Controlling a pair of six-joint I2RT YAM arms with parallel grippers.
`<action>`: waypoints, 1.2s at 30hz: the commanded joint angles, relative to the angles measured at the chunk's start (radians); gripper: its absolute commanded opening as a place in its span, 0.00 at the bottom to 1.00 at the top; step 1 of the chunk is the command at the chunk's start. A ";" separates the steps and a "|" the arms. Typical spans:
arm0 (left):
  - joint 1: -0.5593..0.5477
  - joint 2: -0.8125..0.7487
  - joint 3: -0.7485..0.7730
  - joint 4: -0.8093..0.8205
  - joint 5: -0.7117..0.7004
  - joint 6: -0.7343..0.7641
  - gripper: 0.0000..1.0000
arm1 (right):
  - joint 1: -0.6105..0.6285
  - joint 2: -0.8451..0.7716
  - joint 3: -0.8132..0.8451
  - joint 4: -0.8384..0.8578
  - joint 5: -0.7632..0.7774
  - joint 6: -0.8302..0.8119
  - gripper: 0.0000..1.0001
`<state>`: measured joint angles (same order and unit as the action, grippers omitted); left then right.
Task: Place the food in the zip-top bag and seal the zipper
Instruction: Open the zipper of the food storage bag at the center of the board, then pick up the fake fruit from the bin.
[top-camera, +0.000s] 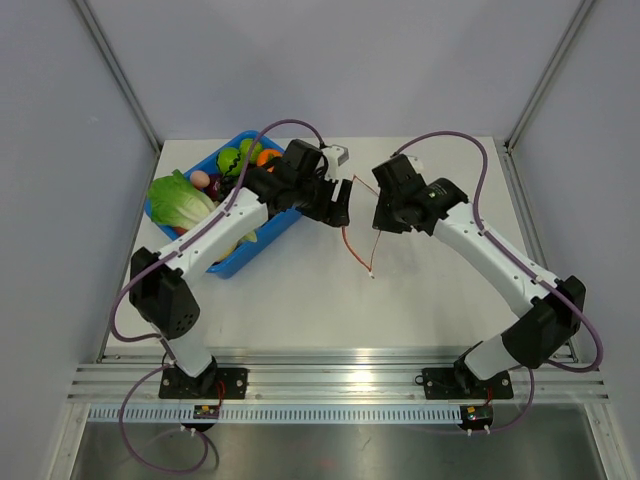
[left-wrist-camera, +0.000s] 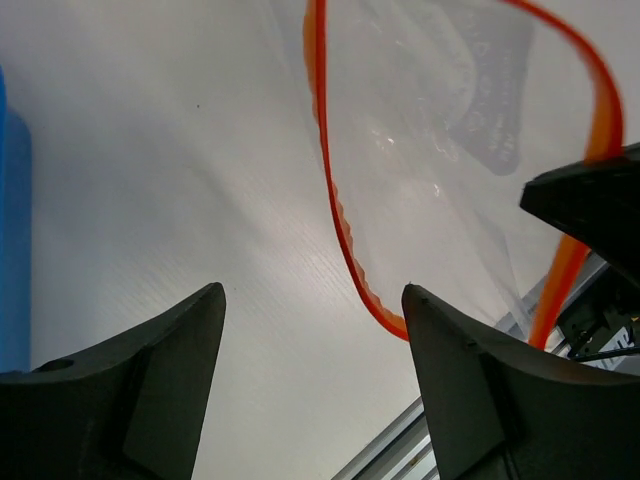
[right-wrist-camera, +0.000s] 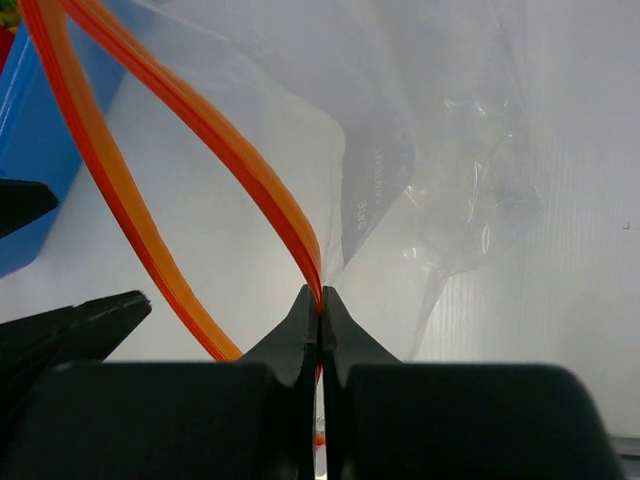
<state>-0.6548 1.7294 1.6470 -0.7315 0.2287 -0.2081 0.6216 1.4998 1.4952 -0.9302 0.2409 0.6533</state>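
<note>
The food lies in a blue bin at the back left: leafy green lettuce, a green piece and an orange piece. The clear zip-top bag hangs between both grippers, mouth spread wide. Its red-orange zipper loops open, and the strip trails down to a white slider. My right gripper is shut on the zipper strip. My left gripper stands open with nothing between its fingers; the zipper curves just past its right fingertip.
The blue bin stands just left of the left gripper. Grey walls and metal posts frame the white table, and a rail runs along its near edge by the arm bases.
</note>
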 joint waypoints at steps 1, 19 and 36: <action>0.004 -0.041 -0.015 0.034 -0.019 0.007 0.75 | 0.004 0.008 0.059 -0.033 -0.012 0.014 0.00; 0.204 -0.222 -0.019 -0.051 -0.322 -0.071 0.74 | 0.003 0.008 0.085 -0.015 -0.040 -0.011 0.00; 0.429 -0.415 -0.122 -0.157 -0.526 -0.281 0.71 | 0.003 0.002 0.059 0.036 -0.078 -0.041 0.00</action>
<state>-0.2531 1.3911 1.5295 -0.8848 -0.1787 -0.4305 0.6216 1.5135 1.5352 -0.9367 0.1783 0.6292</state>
